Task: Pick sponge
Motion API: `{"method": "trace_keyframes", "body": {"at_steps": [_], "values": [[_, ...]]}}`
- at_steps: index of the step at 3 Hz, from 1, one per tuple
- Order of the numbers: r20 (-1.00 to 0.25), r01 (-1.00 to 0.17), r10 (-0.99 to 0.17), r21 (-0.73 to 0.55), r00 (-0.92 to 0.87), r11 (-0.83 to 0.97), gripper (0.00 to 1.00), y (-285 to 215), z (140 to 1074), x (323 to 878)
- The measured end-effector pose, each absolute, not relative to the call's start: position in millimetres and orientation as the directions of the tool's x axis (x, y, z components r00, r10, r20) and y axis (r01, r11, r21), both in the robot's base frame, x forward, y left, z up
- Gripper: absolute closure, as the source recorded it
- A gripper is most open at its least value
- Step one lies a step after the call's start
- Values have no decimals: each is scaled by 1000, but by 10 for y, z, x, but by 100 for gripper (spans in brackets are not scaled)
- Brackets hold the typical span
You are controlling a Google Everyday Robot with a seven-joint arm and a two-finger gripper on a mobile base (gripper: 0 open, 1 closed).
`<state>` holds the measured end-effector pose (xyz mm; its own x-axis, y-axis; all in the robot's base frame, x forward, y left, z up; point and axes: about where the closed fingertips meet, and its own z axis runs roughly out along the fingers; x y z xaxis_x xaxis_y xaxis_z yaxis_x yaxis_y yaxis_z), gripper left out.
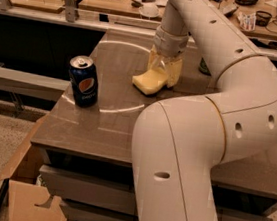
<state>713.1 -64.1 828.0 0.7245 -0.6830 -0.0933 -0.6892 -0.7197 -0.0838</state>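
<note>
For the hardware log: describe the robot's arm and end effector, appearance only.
The arm is thick, rounded, off-white tubing with bulbous joints, small dark round holes along the shells, and no exposed cables. A grey collar leads to the pale yellow, translucent end effector, down at the table by the sponge.

The can [83,81] stood alone near the left edge of the worktop [101,125]. Right of the can, a bare strip lay open as far as the sponge [147,81], well apart from the can, with the gripper [164,75] down over its far end. In front of the can the surface was bare to the near edge. Farther right of the can, the thick arm [218,117] rose from the near side and arched over, walling off that approach. Behind the can, open surface reached a ledge [49,15].
</note>
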Motion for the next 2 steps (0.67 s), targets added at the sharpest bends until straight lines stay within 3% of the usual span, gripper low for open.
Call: {"method": "trace_keyframes", "body": {"at_steps": [2], "values": [[-93,-691,-685,-84,723,-718,59,-651,8295,7127]]}}
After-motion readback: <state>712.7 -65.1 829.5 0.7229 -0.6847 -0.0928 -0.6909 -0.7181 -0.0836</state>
